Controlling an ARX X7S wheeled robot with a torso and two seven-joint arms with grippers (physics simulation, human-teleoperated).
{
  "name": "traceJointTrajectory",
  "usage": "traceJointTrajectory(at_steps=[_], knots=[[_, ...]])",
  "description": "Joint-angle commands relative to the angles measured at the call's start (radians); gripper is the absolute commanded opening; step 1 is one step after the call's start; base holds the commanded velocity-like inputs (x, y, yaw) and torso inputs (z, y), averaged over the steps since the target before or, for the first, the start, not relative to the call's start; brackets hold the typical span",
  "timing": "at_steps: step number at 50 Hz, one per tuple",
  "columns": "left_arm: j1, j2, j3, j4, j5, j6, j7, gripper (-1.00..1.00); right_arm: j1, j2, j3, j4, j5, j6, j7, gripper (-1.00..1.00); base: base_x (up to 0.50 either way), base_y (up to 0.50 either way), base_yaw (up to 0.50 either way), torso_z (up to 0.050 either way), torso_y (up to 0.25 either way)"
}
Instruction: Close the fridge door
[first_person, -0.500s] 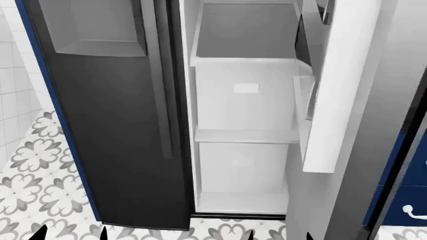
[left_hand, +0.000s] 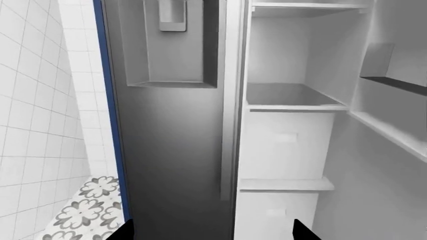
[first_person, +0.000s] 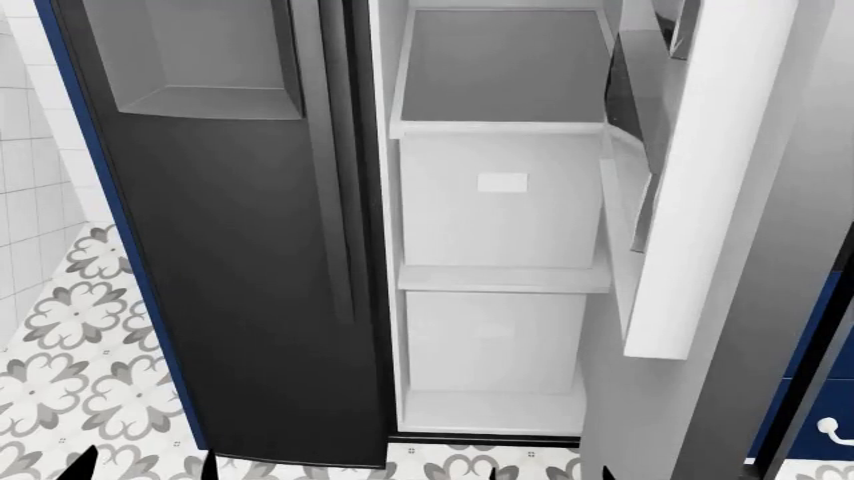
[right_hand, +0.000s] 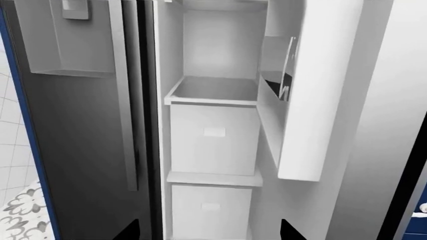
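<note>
- White plastic lines the fridge door (first_person: 694, 200), which stands wide open at the right side of the fridge compartment (first_person: 501, 60), its bin shelves (first_person: 627, 240) facing inward.
- Inside the compartment sit two white drawers, the upper drawer (first_person: 501, 195) above the lower drawer (first_person: 494, 340).
- Left of the opening, the dark dispenser door (first_person: 227, 250) is shut.
- Both claws touch nothing: the left claw (left_hand: 210, 231) and the right claw (right_hand: 210, 231) each show two dark fingertips set well apart, spread.
- Patterned floor tiles (first_person: 67, 340) lie below.
</note>
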Motion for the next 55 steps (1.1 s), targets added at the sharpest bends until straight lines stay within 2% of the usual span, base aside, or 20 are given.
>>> traceJointTrajectory(at_steps=[1,5,6,7,33,55], knots=[[-0.006,-0.017,0.014,0.005,-0.043,-0.002,-0.015,1.0,0.007,0.018,-0.026,0.007,0.009,-0.001,0.021,1.0,0.0,0.0,0.0,0.0,0.0],[-0.009,-0.02,0.018,0.001,-0.054,0.0,-0.02,1.0,0.009,0.023,-0.031,0.015,0.015,-0.017,0.025,1.0,0.0,0.0,0.0,0.0,0.0],[-0.014,-0.161,0.199,0.028,-0.174,0.072,-0.144,1.0,0.046,0.15,-0.182,0.011,0.135,0.019,0.164,1.0,0.0,0.0,0.0,0.0,0.0],[0.03,0.037,-0.046,0.042,0.075,-0.004,0.035,1.0,-0.025,-0.038,0.025,-0.021,-0.085,-0.003,-0.04,1.0,0.0,0.0,0.0,0.0,0.0],[0.03,-0.023,0.022,0.046,0.022,-0.004,-0.037,1.0,-0.022,0.013,-0.031,-0.027,-0.019,0.009,0.022,1.0,0.0,0.0,0.0,0.0,0.0],[0.026,-0.049,0.051,0.046,-0.003,-0.003,-0.066,1.0,-0.019,0.037,-0.057,-0.031,0.016,0.007,0.05,1.0,0.0,-0.5,0.0,0.0,0.0]])
